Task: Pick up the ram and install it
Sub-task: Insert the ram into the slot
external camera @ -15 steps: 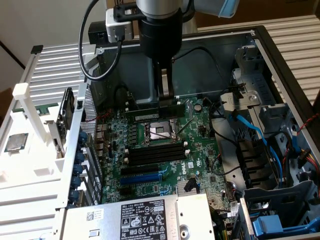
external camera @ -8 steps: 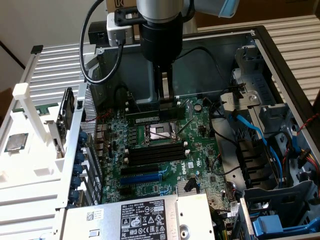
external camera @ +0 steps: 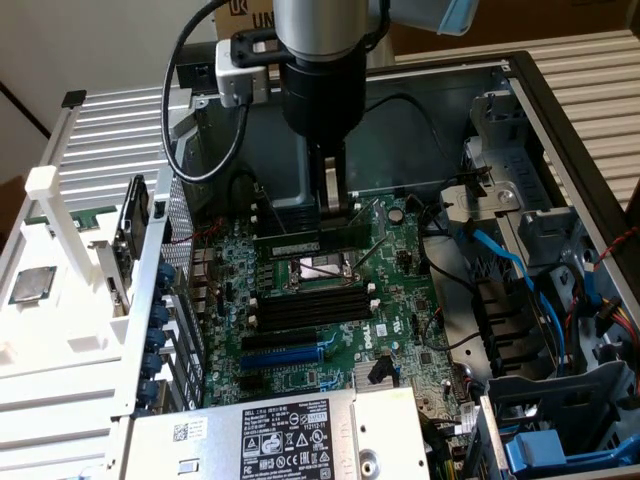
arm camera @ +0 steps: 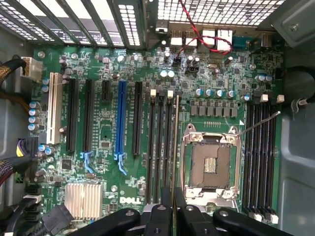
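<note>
My gripper [external camera: 335, 208] reaches down into the open computer case and is shut on the ram [external camera: 295, 243], a dark green strip with a white label held level over the motherboard [external camera: 400, 300]. In the wrist view the ram [arm camera: 176, 147] shows edge-on as a thin line running out from the gripper [arm camera: 172, 209]. It lines up with the memory slot closest to the open CPU socket [arm camera: 210, 164], beside the black slots [arm camera: 160, 147]. Whether it touches the slot I cannot tell. A second bank of slots [arm camera: 261, 152] lies on the socket's other side.
A white rack at the exterior view's left holds a square silver processor chip [external camera: 30, 285]. The power supply [external camera: 290, 435] sits at the near edge, with blue cables [external camera: 500, 260] and drive cages at the exterior view's right. A heatsink [arm camera: 83, 199] and expansion slots [arm camera: 120, 123] cover the board.
</note>
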`<state>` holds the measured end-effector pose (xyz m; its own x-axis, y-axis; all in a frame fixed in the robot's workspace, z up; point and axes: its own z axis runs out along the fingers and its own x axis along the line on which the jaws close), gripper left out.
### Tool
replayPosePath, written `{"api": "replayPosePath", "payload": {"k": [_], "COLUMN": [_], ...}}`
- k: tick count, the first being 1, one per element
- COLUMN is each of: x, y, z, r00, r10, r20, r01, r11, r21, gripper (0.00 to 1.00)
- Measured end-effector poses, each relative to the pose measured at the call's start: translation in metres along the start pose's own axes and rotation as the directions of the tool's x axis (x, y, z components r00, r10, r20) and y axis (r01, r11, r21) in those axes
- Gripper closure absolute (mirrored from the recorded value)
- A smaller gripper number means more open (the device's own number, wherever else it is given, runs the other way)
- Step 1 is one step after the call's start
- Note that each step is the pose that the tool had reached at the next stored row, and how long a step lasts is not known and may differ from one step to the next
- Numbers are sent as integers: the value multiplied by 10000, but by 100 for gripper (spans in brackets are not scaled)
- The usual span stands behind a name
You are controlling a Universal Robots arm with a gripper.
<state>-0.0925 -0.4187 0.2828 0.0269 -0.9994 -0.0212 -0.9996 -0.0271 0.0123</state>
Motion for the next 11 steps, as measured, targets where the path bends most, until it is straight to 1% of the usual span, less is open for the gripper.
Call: {"api": "replayPosePath", "payload": {"k": [11], "x": [78], "y": [0], "z": [137], "r00": [10000], "r10": [0], "r20": [1], "r01": [0], "r11": [10000], "r21": [1], "gripper": [87]}}
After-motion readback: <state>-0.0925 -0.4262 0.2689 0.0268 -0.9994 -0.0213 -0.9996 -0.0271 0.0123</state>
